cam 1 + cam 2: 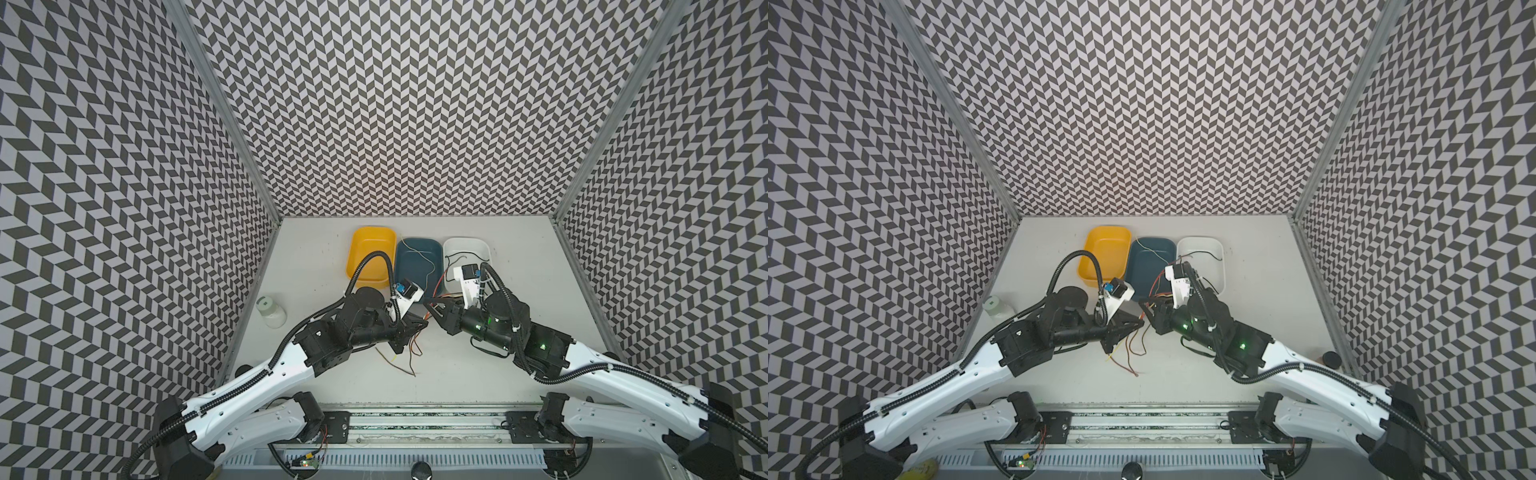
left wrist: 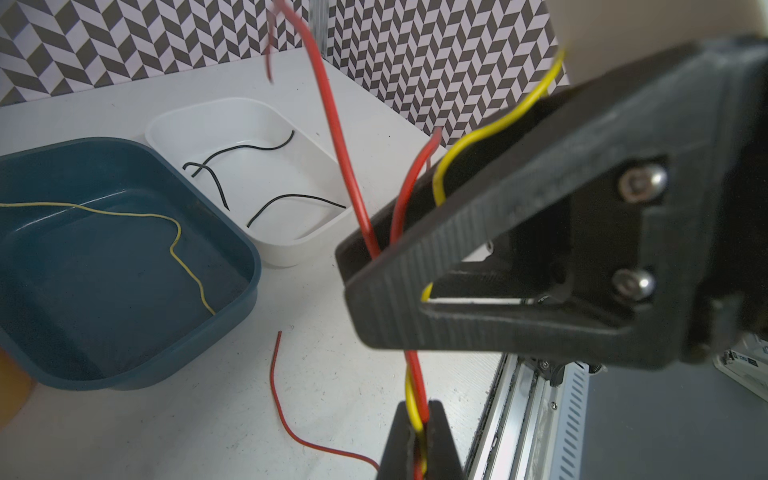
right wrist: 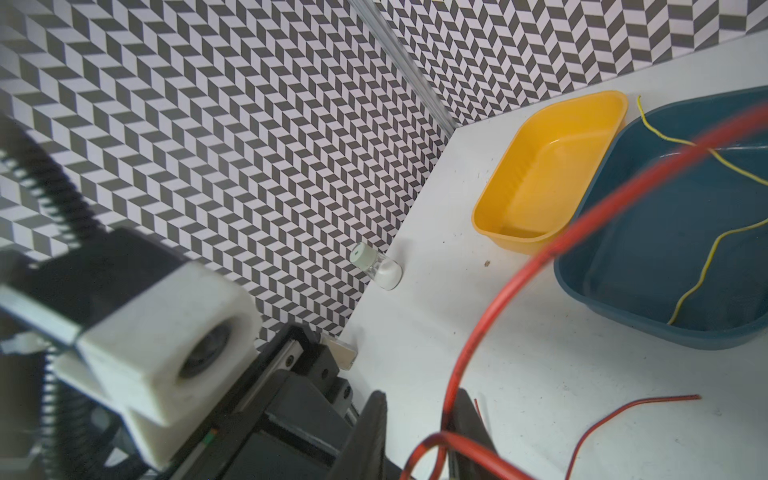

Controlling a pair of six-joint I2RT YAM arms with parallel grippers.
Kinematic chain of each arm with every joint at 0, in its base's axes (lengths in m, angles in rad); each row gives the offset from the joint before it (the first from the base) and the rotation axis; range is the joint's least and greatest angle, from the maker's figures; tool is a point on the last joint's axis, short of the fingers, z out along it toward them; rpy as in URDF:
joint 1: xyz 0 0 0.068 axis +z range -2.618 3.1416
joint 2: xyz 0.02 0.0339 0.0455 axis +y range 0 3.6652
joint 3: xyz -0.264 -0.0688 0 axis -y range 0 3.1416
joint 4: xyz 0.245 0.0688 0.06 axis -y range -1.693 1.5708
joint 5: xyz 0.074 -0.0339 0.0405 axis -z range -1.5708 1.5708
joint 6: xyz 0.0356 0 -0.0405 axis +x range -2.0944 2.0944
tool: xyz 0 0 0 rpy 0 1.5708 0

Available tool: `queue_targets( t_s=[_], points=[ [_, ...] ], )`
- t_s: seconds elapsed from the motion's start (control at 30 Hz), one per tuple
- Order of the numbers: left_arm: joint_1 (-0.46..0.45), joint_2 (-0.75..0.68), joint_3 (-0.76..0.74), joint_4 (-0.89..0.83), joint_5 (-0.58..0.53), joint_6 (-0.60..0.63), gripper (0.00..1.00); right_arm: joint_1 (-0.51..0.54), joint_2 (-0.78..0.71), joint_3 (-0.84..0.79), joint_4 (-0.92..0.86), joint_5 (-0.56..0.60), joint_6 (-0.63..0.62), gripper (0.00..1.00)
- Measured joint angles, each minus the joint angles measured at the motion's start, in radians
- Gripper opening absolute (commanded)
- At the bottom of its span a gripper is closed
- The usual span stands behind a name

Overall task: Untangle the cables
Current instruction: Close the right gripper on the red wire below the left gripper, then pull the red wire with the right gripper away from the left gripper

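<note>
The white surface is carrying everything, and above its middle the two arms are meeting tip to tip. The left gripper is clamping its jaws tight on a red cable and a yellow cable that are twisting around each other. The right gripper is standing just beside it, its jaws narrow around the same red strand. Whether they are actually pinching it I cannot tell.

Behind the arms three trays are sitting side by side. The yellow tray is showing nothing inside, the blue tray is holding one thin yellow wire, and the white tray is holding black wires. A further red cable is lying on the surface near the left jaws.

Judging by this, the red-and-yellow pair is being separated. The next move is calling for a firm pinch on red alone, then a slow pull apart, without dragging yellow along.
</note>
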State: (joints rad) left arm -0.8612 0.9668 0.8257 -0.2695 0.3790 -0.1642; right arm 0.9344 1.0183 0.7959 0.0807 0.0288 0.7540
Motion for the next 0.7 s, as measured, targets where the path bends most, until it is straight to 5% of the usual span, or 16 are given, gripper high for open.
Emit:
queue_targets(
  t_s=[0.1, 0.23, 0.33, 0.7],
  points=[
    [0.0, -0.002, 0.001, -0.005, 0.0, 0.009, 0.06, 0.0, 0.003, 0.001, -0.008, 0.001, 0.001, 0.06],
    [-0.005, -0.019, 0.001, -0.015, 0.003, 0.024, 0.39, 0.0, 0.001, 0.001, -0.011, 0.004, -0.006, 0.0],
    [-0.005, -0.035, 0.001, -0.019, 0.009, 0.032, 0.54, 0.0, -0.007, 0.001, -0.018, 0.006, -0.019, 0.0],
    [-0.006, -0.057, 0.001, -0.035, 0.003, 0.04, 0.52, 0.0, -0.017, 0.005, -0.02, -0.085, -0.072, 0.0]
  ],
)
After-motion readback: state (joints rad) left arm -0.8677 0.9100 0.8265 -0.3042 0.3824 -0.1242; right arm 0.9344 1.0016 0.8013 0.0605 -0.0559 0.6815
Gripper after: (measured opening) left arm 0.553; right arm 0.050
